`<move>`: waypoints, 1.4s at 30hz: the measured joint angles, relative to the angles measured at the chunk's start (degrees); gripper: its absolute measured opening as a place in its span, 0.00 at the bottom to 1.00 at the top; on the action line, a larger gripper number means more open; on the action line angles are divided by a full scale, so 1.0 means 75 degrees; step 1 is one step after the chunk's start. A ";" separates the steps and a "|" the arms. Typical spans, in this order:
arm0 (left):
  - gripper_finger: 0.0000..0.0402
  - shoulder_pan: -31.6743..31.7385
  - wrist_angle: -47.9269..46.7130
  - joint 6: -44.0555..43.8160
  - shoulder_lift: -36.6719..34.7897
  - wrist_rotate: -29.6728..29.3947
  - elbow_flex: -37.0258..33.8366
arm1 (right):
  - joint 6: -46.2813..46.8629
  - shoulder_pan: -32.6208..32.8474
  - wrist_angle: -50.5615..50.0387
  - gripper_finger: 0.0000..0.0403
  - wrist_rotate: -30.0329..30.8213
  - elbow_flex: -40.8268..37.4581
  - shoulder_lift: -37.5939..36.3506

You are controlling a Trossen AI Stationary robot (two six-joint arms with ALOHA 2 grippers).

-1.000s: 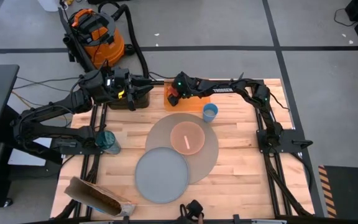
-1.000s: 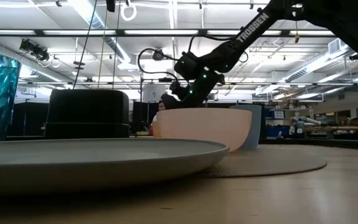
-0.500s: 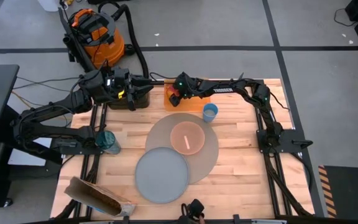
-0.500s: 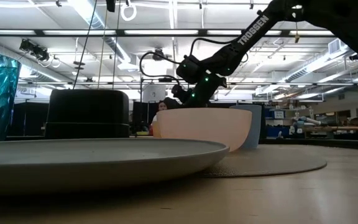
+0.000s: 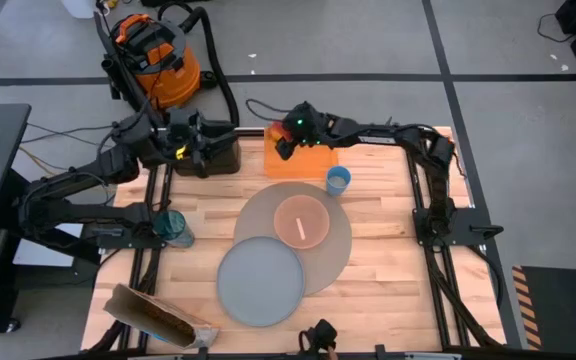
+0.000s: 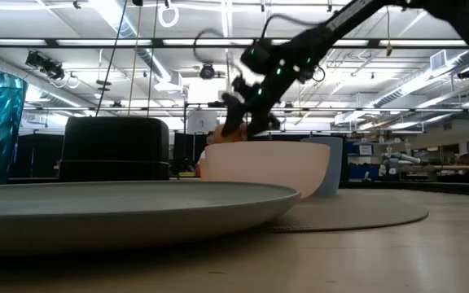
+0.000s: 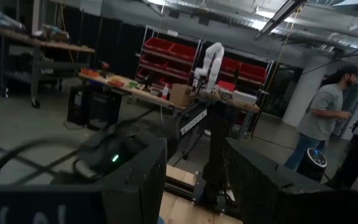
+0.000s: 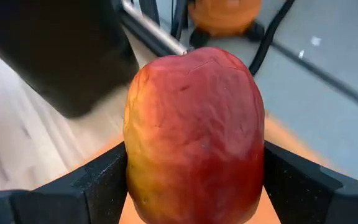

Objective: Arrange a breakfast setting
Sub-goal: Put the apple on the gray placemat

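Observation:
My right gripper is at the table's far side, over the flat orange board, shut on the red-yellow apple. The light-blue cup stands on the table beside the board. The pink bowl, with a pale streak of light in it, sits on the round grey-brown mat. The grey plate overlaps the mat's near left edge. My left gripper is open and empty by the black toaster. No bagel shows. My right gripper pinches the apple between its two fingers, one on each of the apple's opposite sides. The apple stands out well past the fingertips. The fingers slant down from the table's right side. The apple is clear of the orange board.
A teal glass stands at the table's left. A brown paper bag lies at the near left corner. An orange vacuum stands on the floor beyond the table. A person walks in the room behind.
My right gripper has risen above the orange board with the apple and has tipped, and its arm has stretched out more level. My left gripper has drawn back a little toward the table's left edge.

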 joint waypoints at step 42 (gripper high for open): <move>0.61 -0.0714 0.4743 0.0010 0.1861 0.1192 0.0006 | -0.0009 0.2952 0.1905 0.80 -0.1968 0.0006 -0.3802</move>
